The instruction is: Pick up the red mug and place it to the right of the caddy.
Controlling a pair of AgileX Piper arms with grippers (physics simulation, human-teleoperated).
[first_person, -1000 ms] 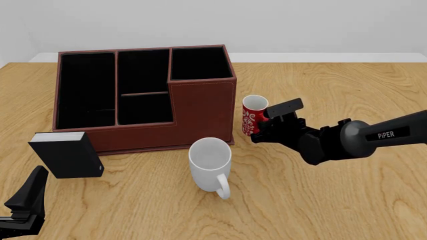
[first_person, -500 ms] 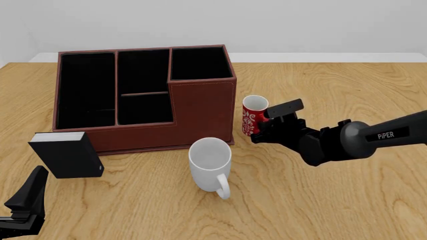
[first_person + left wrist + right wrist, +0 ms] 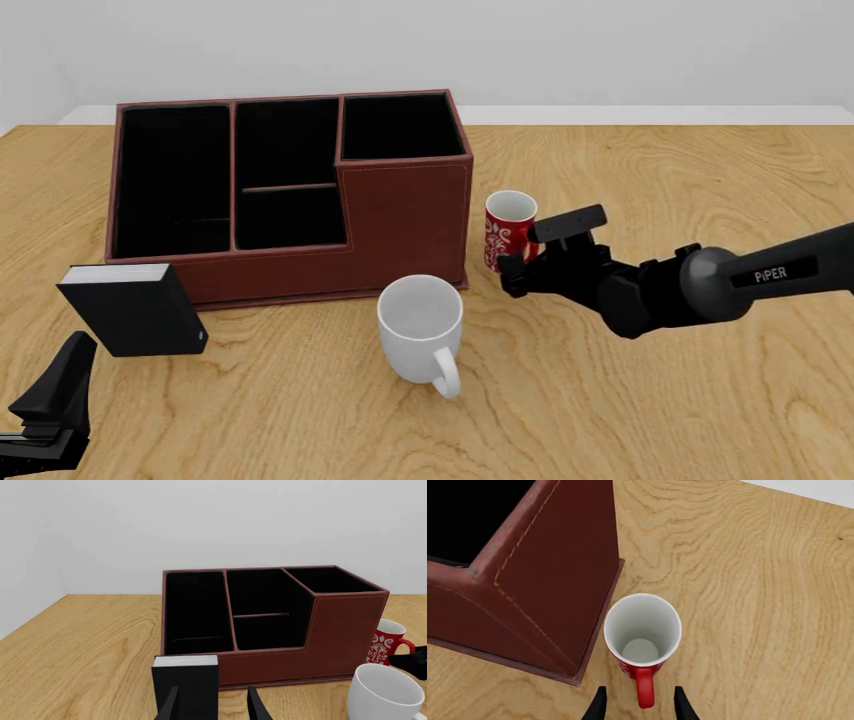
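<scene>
The red mug [image 3: 509, 232] with a white swirl pattern stands upright on the table just right of the caddy [image 3: 287, 190], close to its tall section. In the right wrist view the mug [image 3: 642, 635] shows its white inside, and its red handle [image 3: 644, 692] points back between my fingers. My right gripper [image 3: 525, 268] is open, its fingertips [image 3: 680, 705] on either side of the handle without closing on it. My left gripper [image 3: 54, 395] is open and empty at the near left, in front of the black box. The mug also shows in the left wrist view [image 3: 385, 642].
A larger plain white mug [image 3: 422, 328] stands in front of the caddy's right corner, near my right arm. A small black box with a white top [image 3: 134, 308] stands at the caddy's front left. Bare wood lies to the right of the red mug.
My right gripper has sunk slightly and eased a little toward the near side. The red mug has stayed in place. The left arm has not moved.
</scene>
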